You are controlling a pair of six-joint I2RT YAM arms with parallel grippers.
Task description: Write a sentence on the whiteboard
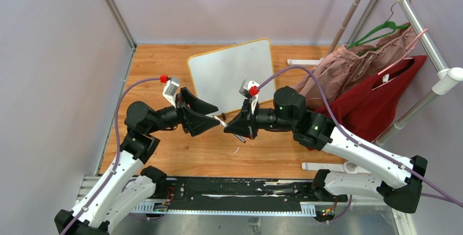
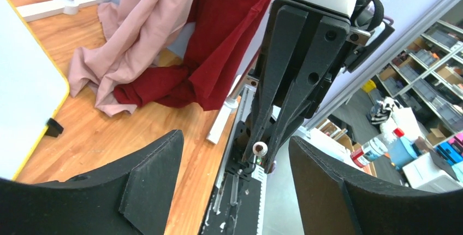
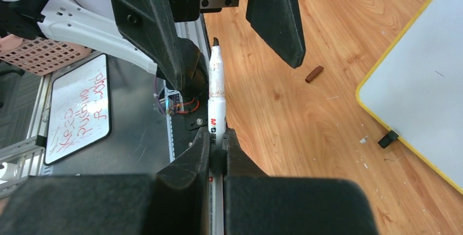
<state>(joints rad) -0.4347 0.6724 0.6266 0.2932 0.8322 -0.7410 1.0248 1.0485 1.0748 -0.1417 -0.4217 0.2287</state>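
The marker (image 3: 217,87) is clamped in the right gripper (image 3: 218,139), whose jaws are shut on the lower part of the barrel. The dark nib end is left projecting forward. That end is presented between the fingers of the left gripper (image 3: 240,65), whose jaws stand well apart on either side of it, with no contact to be made out. This is judged to be a handover or regrip in mid-air, set up so that the marker can be taken at an angle suited to writing.

Both arms are folded inward over the middle of the table (image 1: 164,153). Their forearms are brought roughly level and their grippers are aimed at each other, nearly tip to tip, near the centre. The left gripper (image 1: 218,115) is pointed right and the right gripper (image 1: 229,127) left.

The whiteboard (image 1: 229,74) is lying just beyond them, toward the far side, turned slightly askew. No sentence is seen on it, so the writing is judged not yet begun. A small brown piece (image 3: 314,74) is lying on the wood between the grippers and the board. What it is cannot be told.
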